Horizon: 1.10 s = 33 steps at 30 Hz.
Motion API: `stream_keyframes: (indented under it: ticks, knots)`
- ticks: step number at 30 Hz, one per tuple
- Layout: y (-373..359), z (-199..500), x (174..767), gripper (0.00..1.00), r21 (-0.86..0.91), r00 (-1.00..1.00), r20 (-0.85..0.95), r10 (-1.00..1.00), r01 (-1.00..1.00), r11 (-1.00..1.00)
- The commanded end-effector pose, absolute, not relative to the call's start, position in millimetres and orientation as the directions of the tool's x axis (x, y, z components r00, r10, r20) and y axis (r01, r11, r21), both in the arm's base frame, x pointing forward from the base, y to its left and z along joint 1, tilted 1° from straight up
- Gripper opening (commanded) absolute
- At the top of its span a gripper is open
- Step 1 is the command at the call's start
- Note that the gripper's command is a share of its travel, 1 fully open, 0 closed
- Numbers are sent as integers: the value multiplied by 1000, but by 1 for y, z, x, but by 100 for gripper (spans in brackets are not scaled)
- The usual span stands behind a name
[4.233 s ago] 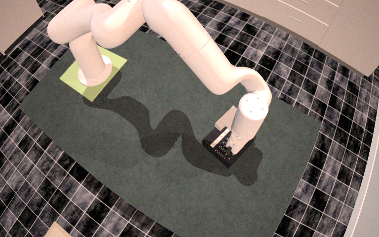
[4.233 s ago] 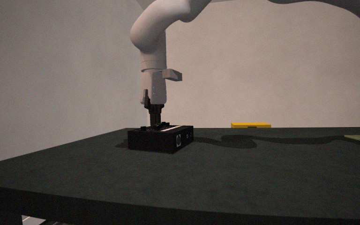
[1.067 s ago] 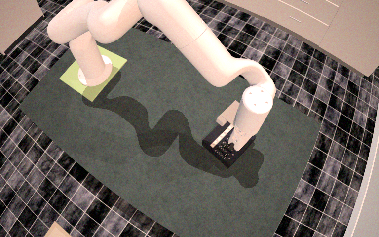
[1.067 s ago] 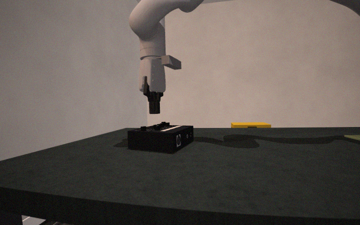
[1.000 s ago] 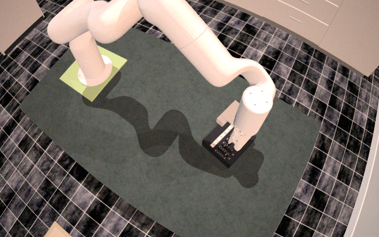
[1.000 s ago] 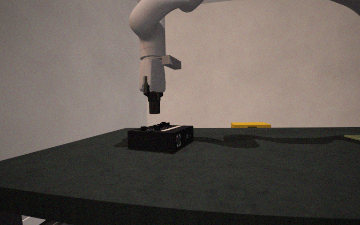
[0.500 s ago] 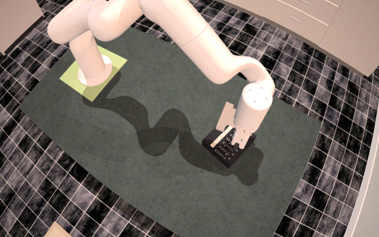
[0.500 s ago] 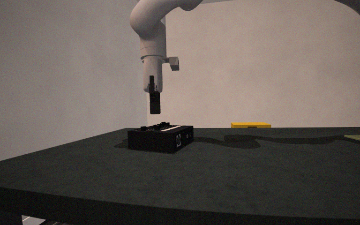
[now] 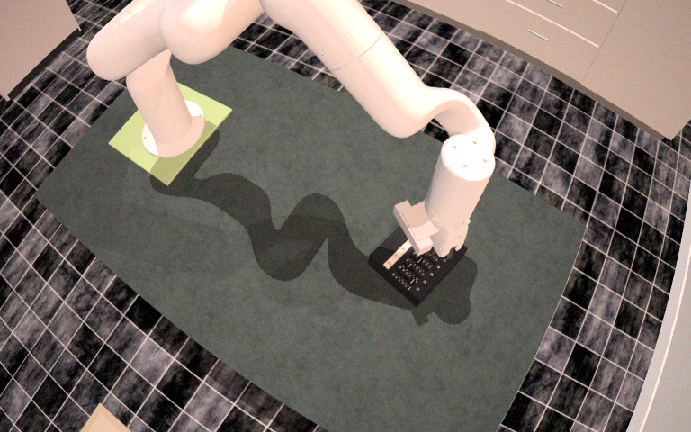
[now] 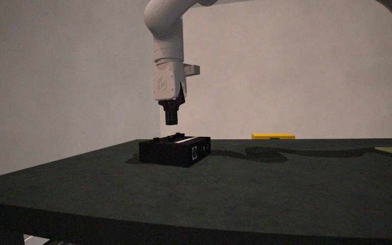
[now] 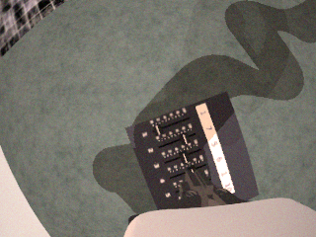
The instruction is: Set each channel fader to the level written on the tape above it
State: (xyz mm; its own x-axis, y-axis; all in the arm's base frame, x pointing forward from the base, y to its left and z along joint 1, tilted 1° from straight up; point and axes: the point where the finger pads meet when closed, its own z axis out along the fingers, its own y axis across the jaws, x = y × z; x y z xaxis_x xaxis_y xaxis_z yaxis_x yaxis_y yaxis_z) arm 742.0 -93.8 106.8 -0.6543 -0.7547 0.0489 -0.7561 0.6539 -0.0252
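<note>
Presently, step: between fader moves; which channels are already set cannot be read at this size.
Desk: black box-shaped lighting desk [image 10: 173, 151] on the dark green bench [image 10: 260, 187], well apart from the lime-green base plate [image 9: 219, 109].
Tape: pale strip [image 11: 216, 148] along one edge of the desk; writing illegible.
Tool: dark two-finger tool [image 10: 171, 120] clenched on nothing, hanging just above the desk's fader rows [image 11: 177, 148], not touching.
Next: likely lower the closed tips beside a channel cap and push it along its slot; steer wide of the master.
</note>
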Motion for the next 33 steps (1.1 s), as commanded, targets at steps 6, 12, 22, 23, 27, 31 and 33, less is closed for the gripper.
stream_keyframes:
  ticks: [6,12,22,23,27,31,33]
  knots:
    - [-81,107,735,0,-2,-151,38,-988,-989,151]
    - [-72,107,729,0,12,219,45,-975,-976,-219]
    - [-64,106,723,0,30,686,35,-726,-727,-686]
    - [-64,106,723,0,31,729,32,-683,-684,-729]
    - [-62,106,721,0,27,871,14,-491,-492,-870]
    - [-61,106,721,0,16,926,1,-378,-378,-926]
    - [-61,106,720,0,16,929,1,-371,-371,-929]
